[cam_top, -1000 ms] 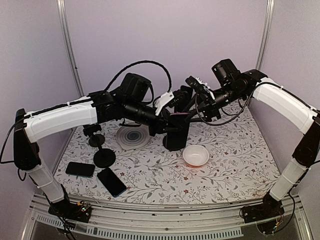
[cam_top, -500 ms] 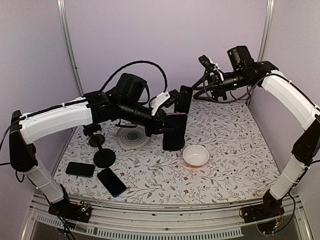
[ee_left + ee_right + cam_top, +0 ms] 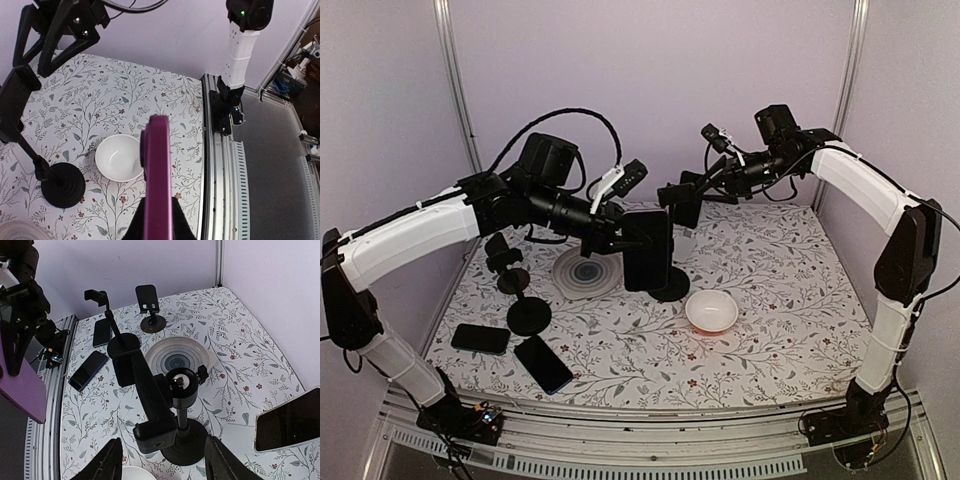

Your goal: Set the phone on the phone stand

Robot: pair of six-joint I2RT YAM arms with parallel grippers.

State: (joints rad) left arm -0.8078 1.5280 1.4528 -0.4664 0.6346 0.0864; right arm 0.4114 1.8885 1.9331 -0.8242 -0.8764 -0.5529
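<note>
A phone in a purple case hangs upright just left of the black phone stand, with my left gripper shut on it. In the left wrist view the phone shows edge-on between my fingers, and the stand rises at the left. My right gripper is open at the stand's clamp head. In the right wrist view the clamp lies ahead of the right gripper, touching neither finger.
A white bowl sits right of the stand's base, a swirl-patterned plate to its left. Two more black stands and two dark phones lie at the front left. Another phone rests behind the stand.
My left arm has carried the phone leftward and stood it more upright beside the stand. My right gripper opened, drew back from the phone, then came down towards the clamp.
</note>
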